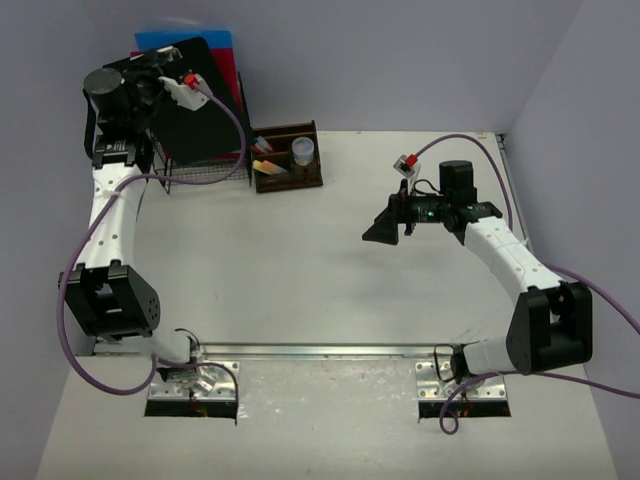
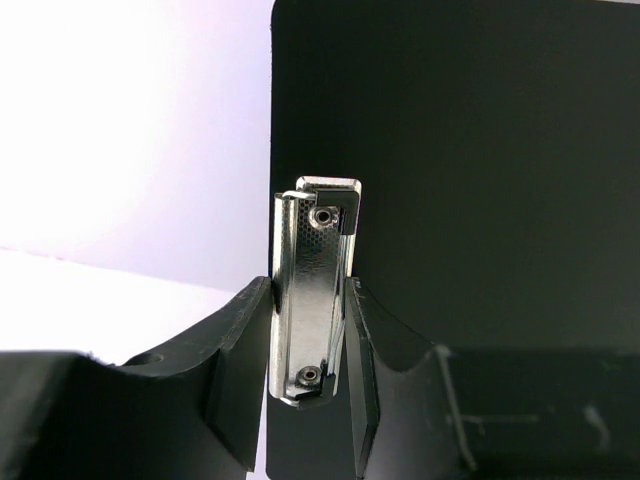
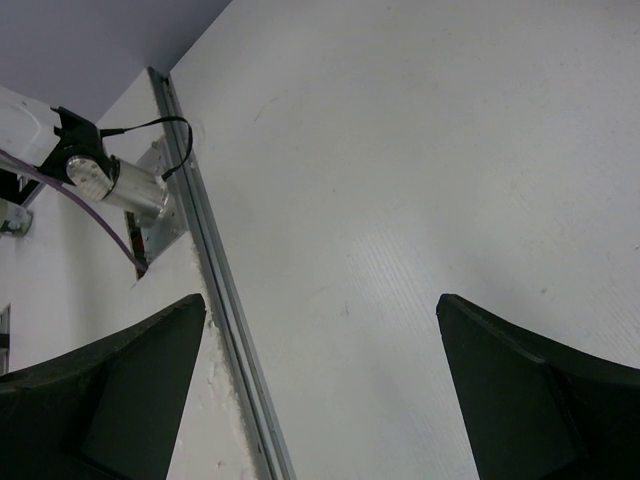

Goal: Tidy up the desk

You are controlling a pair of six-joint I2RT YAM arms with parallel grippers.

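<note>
The desk (image 1: 300, 270) is a large white tabletop with a silver rail (image 1: 320, 351) along its front edge. My left gripper (image 1: 152, 92) is raised at the far left. In the left wrist view it (image 2: 310, 300) is shut on the silver metal clip (image 2: 312, 270) of the black clipboard (image 2: 480, 170). The clipboard (image 1: 200, 105) is held up at the back left. My right gripper (image 1: 385, 228) hovers open and empty over the desk's right middle. Its wrist view shows its fingers (image 3: 520, 390) wide apart above the bare desk (image 3: 400, 200) and the rail (image 3: 215, 290).
A black wire rack (image 1: 205, 172) at the back left is below the raised clipboard, with blue and red folders (image 1: 225, 55) behind it. A small brown wooden organizer (image 1: 287, 157) with pens and a cup stands to its right. Walls close the back and right sides.
</note>
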